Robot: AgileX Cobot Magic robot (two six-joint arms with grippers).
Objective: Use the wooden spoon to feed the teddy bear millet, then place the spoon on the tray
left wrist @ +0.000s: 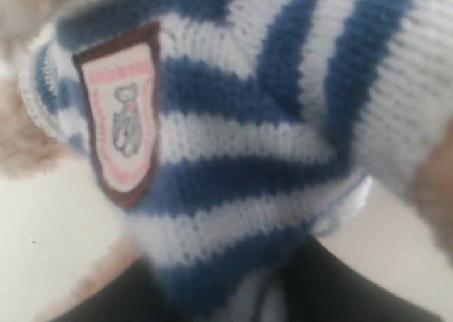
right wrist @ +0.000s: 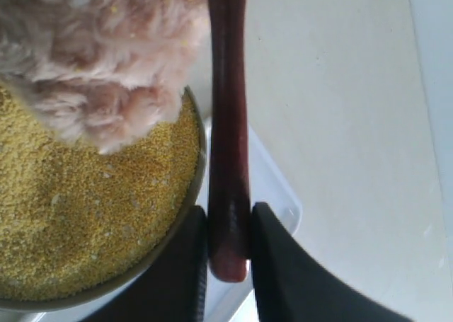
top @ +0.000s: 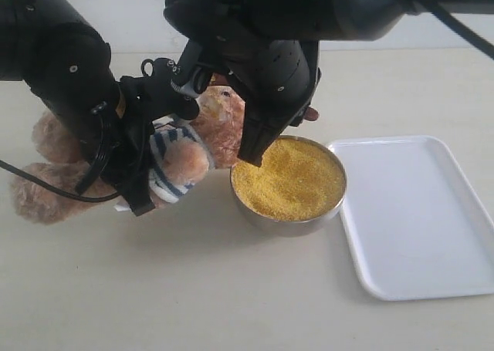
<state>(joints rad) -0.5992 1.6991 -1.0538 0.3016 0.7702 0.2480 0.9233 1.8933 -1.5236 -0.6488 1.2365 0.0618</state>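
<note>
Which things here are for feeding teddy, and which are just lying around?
For the job: teddy bear, millet, wooden spoon in the right gripper, tray.
Just there: the steel bowl holding the millet, the table.

A round steel bowl (top: 287, 224) stood on the counter (top: 185, 289), about midway between its left and right sides and well back from the far edge. Its low wall was plain grey metal. In the right wrist view the bowl's rim (right wrist: 152, 255) showed as a thin dark band. The counter was smooth and pale cream, and a soft shadow lay on it left of the bowl. A white wall (top: 139, 19) rose behind the far edge.
</note>
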